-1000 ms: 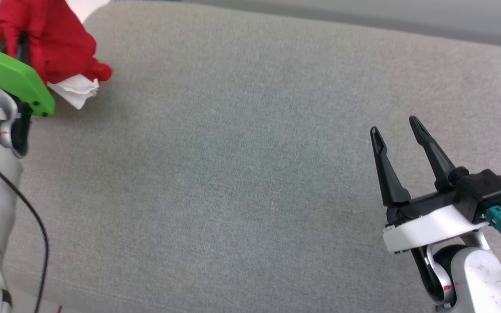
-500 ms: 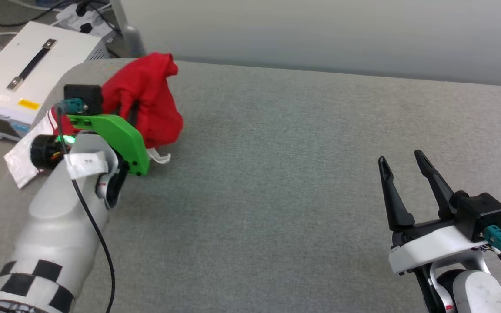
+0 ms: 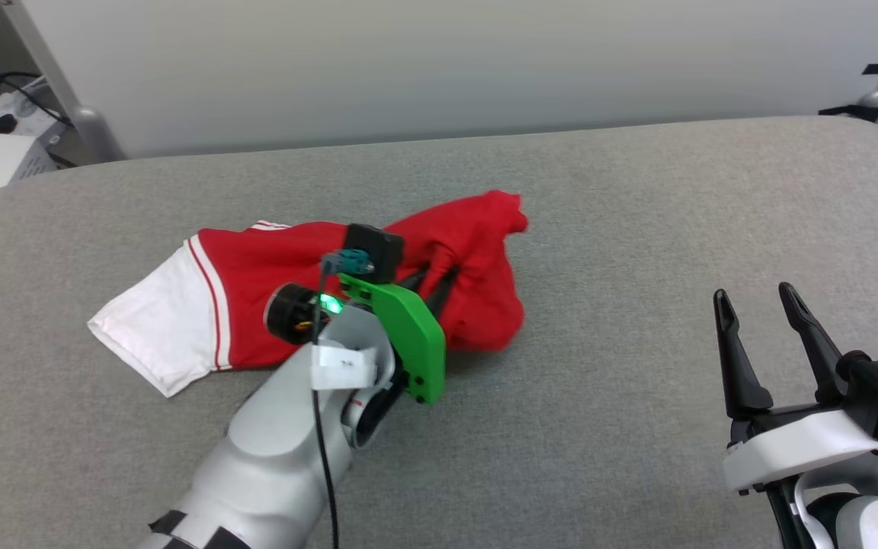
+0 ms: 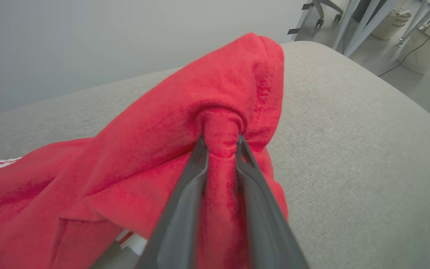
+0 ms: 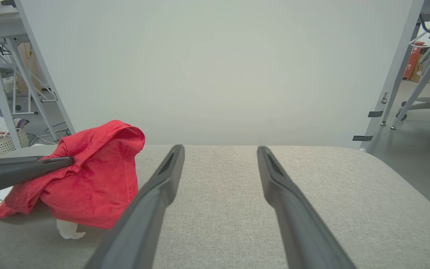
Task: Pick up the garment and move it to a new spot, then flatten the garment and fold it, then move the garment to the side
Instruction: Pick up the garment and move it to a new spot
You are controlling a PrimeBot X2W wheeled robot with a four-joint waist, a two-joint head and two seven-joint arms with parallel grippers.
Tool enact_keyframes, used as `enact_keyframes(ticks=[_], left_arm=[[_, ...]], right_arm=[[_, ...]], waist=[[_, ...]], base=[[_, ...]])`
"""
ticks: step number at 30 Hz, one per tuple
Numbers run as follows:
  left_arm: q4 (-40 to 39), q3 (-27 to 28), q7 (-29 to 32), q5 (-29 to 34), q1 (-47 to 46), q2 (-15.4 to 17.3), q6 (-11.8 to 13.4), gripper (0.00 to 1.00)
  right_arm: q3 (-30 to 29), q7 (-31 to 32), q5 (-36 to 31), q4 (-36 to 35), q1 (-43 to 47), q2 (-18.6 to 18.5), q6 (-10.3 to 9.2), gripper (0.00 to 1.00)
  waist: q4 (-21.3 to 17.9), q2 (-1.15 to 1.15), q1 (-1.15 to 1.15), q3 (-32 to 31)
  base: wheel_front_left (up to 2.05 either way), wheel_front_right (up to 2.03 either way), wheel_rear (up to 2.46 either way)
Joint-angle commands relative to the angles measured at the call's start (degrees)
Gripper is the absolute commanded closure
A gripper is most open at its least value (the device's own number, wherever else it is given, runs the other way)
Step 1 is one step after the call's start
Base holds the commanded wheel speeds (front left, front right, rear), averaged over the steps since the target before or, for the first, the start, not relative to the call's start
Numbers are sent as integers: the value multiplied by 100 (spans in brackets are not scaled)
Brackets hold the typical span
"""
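- The left gripper [image 4: 220, 144] is clamped on a bunched fold of the red, white-sleeved jersey garment [image 3: 248, 305], which lies mid-way across the grey fabric worktop [image 3: 637, 229], sleeve trailing toward 9 o'clock.
- The right gripper [image 3: 755, 297], at 4 o'clock, stands apart and empty.
- Risk: the small pinch may slip, and dragging could bunch the cloth further.

The red jersey garment with white sleeves [image 3: 256, 267] lies left of centre on the grey padded fabric surface [image 3: 607, 427]; the left gripper [image 3: 439, 274] sits at its right end; the right gripper [image 3: 753, 293] stands well apart to the right.
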Motion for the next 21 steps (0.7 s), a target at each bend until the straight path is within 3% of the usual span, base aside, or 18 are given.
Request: enact_keyframes(ticks=[1, 8, 15, 16, 18, 21], left_arm=[[-92, -105, 55, 52, 138, -71, -41, 100], [-612, -895, 461, 194, 567, -339, -119, 100], [-778, -1440, 655, 213, 884, -387, -170, 100], [-784, -1460, 649, 190, 901, -392, -173, 89], [-833, -1437, 604, 55, 944, -409, -181, 0], [-927, -1374, 394, 15, 939, -394, -183, 0]], right_arm=[[-17, 12, -25, -53, 62, 4, -4, 0], [-43, -67, 82, -58, 54, 9, -4, 0], [-33, -202, 199, 81, -10, 10, -4, 0], [-31, -214, 204, 103, -18, 11, -4, 0], [-21, -234, 213, 150, -29, 11, -4, 0], [2, -261, 220, 228, -38, 11, -4, 0]], waist=[[-330, -1, 1, 221], [-587, -1, 1, 575], [-558, -1, 1, 683], [-529, -1, 1, 662], [-458, -1, 1, 599], [-349, -1, 1, 448]], base=[[0, 0, 0], [0, 0, 0], [0, 0, 0], [0, 0, 0], [0, 0, 0], [0, 0, 0]])
